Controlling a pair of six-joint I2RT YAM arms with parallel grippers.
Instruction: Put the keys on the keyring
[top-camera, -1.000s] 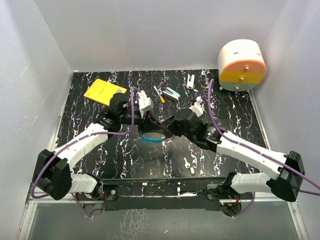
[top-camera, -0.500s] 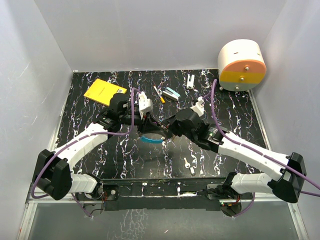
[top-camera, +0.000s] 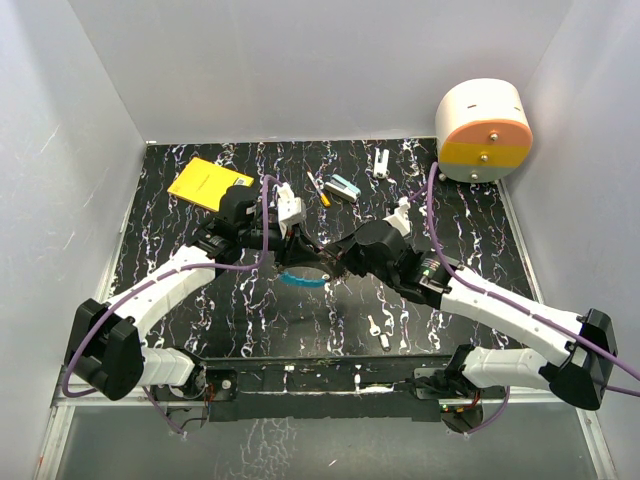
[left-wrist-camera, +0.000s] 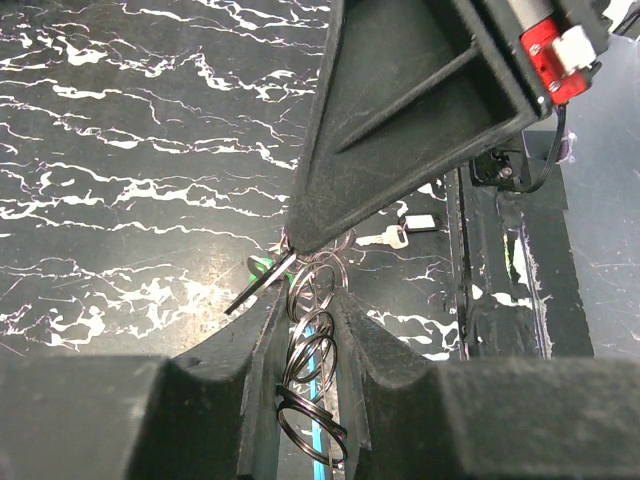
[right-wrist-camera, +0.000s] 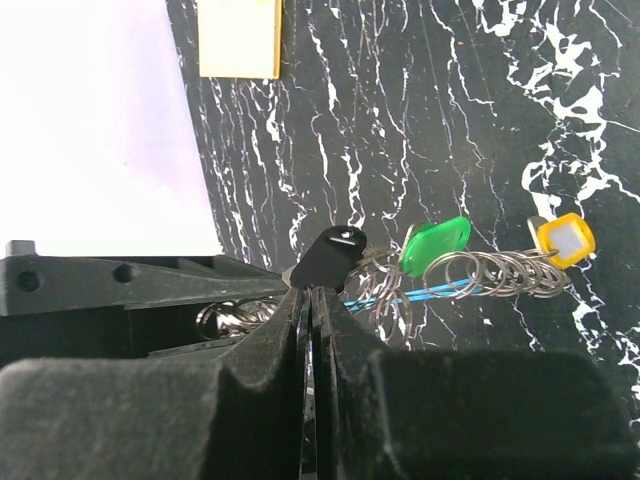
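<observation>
Top external | black table (top-camera: 160, 215), white walls (top-camera: 300, 70) | left jaws pinch keyring (top-camera: 303, 281), right jaws closed

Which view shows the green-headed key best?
Right wrist: the green-headed key hangs there with its whole head showing, unblocked. The left wrist view catches only a green sliver of it, and from the top view it cannot be made out.

- The left gripper (top-camera: 297, 243) and right gripper (top-camera: 328, 259) meet tip to tip.
- The keyring (top-camera: 303, 281), blue arc showing, sits just beneath both tips.
- One silver key and a black-and-white tag lie apart, nearward and right of the right gripper.
</observation>
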